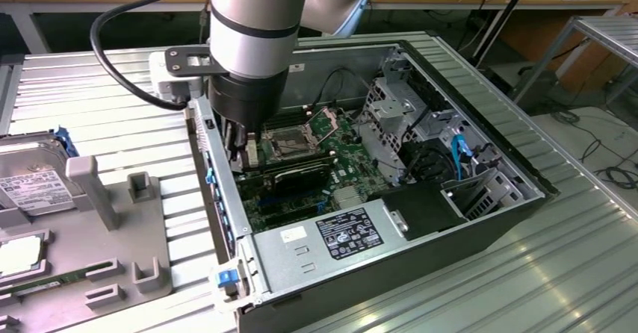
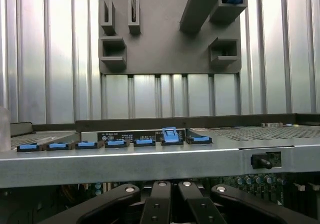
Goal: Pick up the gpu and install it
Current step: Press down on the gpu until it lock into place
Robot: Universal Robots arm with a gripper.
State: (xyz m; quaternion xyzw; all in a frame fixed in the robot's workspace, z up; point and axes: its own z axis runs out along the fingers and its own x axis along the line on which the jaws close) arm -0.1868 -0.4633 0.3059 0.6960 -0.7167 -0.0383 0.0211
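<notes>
An open computer case (image 1: 518, 170) lies on its side on the ribbed metal table. My gripper (image 1: 239, 154) reaches down inside it, close to the wall on the exterior view's left. In the wrist view the black fingers (image 2: 159, 206) stand pressed together, shut, and their tips are hidden. The gpu (image 1: 299, 178), a dark card, sits across the motherboard just to the exterior view's right of the fingers. Whether the fingers touch it cannot be told.
A grey parts fixture (image 1: 110, 221) (image 2: 170, 49) lies beside the case, with a silver hard drive (image 1: 35, 180) and a green memory stick (image 1: 45, 282). Blue slot clips (image 2: 170, 135) line the case wall. The power supply (image 1: 334, 234) and a drive cage (image 1: 394, 113) crowd the inside.
</notes>
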